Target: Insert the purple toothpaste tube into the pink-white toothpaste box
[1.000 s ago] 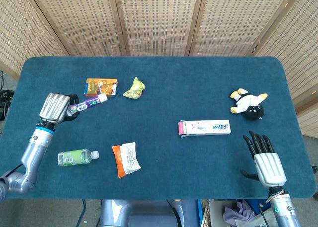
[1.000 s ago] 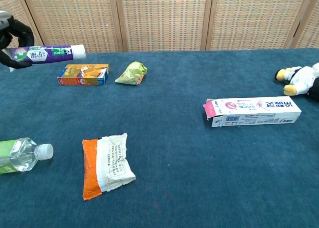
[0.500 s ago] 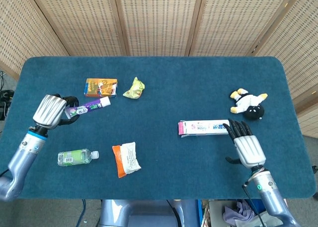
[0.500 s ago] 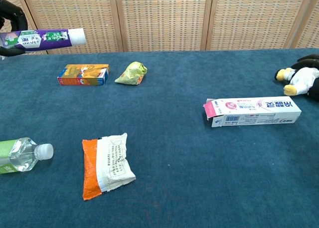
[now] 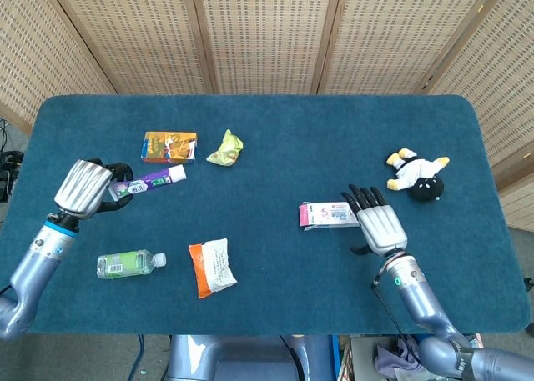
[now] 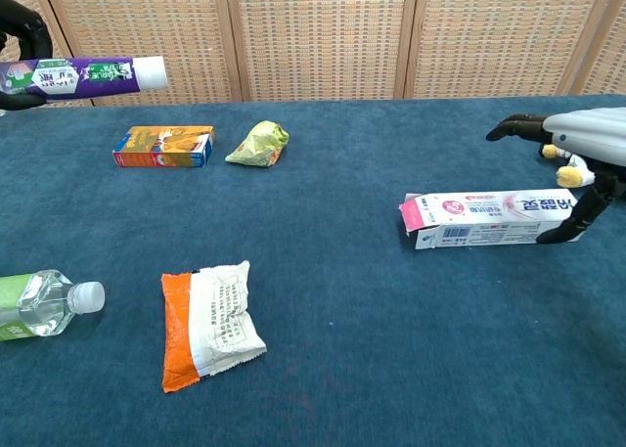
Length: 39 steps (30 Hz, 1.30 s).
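The head view shows the left robot hand (image 5: 83, 189) whole, clamped round the tail of the purple tube (image 5: 153, 180), which is lifted off the blue desk (image 5: 275, 147) with its white cap pointing right; the chest view shows only dark fingers (image 6: 24, 31) at its left edge and the tube (image 6: 83, 73) held level above the desk; the chest view alone shows the pink-white box (image 6: 494, 217) with its left end flap open, and nothing can be seen inside it; in the head view the box (image 5: 329, 214) lies flat right of centre with its right part hidden under the right robot hand (image 5: 377, 223); that hand, fingers apart and holding nothing, has come in from the desk's right front corner over the last second and now hovers over the box's right end, and the chest view shows it (image 6: 577, 139) above the box with a dark finger down by the far end, contact unclear; the tube has risen slightly since a second ago; a green bottle (image 5: 129, 264), an orange-white packet (image 5: 211, 267), a yellow-green wrapper (image 5: 225, 148) and a plush toy (image 5: 417, 174) lie apart from the box.
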Available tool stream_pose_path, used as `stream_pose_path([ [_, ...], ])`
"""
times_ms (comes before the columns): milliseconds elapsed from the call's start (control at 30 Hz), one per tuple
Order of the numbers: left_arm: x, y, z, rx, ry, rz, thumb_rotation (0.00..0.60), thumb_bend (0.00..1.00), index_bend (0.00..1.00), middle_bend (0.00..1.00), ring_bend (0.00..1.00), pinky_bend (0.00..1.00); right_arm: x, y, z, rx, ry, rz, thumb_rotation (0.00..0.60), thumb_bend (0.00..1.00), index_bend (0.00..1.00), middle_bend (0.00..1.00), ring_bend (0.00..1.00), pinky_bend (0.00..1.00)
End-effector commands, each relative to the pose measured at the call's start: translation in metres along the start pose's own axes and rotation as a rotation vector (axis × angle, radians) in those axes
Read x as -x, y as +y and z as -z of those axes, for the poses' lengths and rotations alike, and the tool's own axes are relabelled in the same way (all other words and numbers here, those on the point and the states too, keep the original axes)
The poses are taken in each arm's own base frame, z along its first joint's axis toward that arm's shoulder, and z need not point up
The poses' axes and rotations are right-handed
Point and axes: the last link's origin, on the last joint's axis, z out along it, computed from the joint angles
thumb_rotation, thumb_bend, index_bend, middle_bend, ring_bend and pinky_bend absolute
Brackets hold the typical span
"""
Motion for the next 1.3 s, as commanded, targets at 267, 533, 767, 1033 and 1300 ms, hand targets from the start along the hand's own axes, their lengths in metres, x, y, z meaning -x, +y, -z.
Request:
stream_pose_path([
  [267,0.005,-0.004,0.002,-0.001,-0.011,-0.011,0.6,0.3,0.88,0.71,0.62,0.62,0.017,-0.002,-0.031,0.037,-0.051,0.002,0.6,0.0,0.1,0.0,0.0,0.0],
  [533,0.01,0.0,0.003,0.006,-0.022,-0.013,0.6,0.3,0.88,0.71,0.62,0.62,0.022,0.005,-0.043,0.06,-0.06,-0.012,0.6,0.0,0.13,0.0,0.0,0.0],
  [767,0.01,0.001,0.004,0.008,-0.02,-0.012,0.6,0.3,0.88,0.71,0.62,0.62,0.032,0.011,-0.049,0.076,-0.073,-0.036,0.6,0.0,0.16,0.0,0.0,0.0],
  [1033,0.009,0.0,0.005,0.005,-0.024,-0.014,0.6,0.3,0.88,0.71,0.62,0.62,0.05,0.021,-0.048,0.103,-0.077,-0.061,0.6,0.0,0.27,0.1,0.0,0.03],
  [1300,0.013,0.002,0.005,0.011,-0.034,-0.017,0.6,0.3,0.88,0.71,0.62,0.62,0.053,0.02,-0.052,0.095,-0.037,-0.083,0.6,0.0,0.42,0.34,0.23,0.33],
])
